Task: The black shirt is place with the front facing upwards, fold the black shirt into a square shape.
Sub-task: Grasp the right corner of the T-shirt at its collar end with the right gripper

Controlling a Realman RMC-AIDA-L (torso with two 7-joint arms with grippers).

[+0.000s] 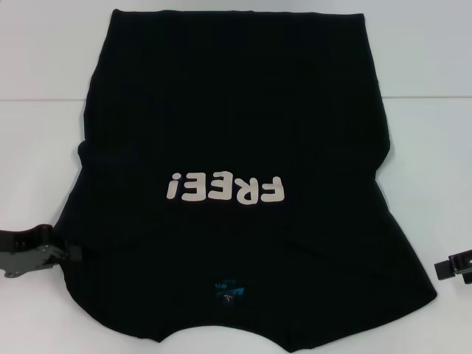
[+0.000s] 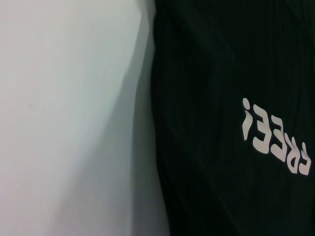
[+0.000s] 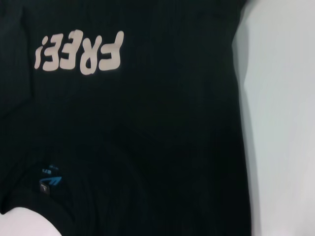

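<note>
The shirt [image 1: 243, 133] lies spread flat on the white table [image 1: 44, 51], front up, filling most of the middle of the head view. Its collar end is nearest the robot and its hem lies at the far side, so the off-white "FREE!" print [image 1: 225, 189] reads upside down from the head camera. The blue neck label [image 1: 227, 287] sits just inside the neckline, close to the near edge. Both sleeves lie spread out to the sides — the outline flares at the shoulders and narrows toward the hem.

The left gripper [image 1: 29, 249] sits low at the left edge of the head view, at the shirt's left shoulder area; whether it touches the cloth is not clear, and I cannot tell how its jaws stand. The right gripper [image 1: 456, 267] shows only a sliver at the right edge, near the right shoulder but apart from the cloth; its jaws cannot be told either.

The left wrist view shows the shirt's edge against bare table, with the print off to one side. The right wrist view shows print, label and the shirt's other edge — all lying flat.
</note>
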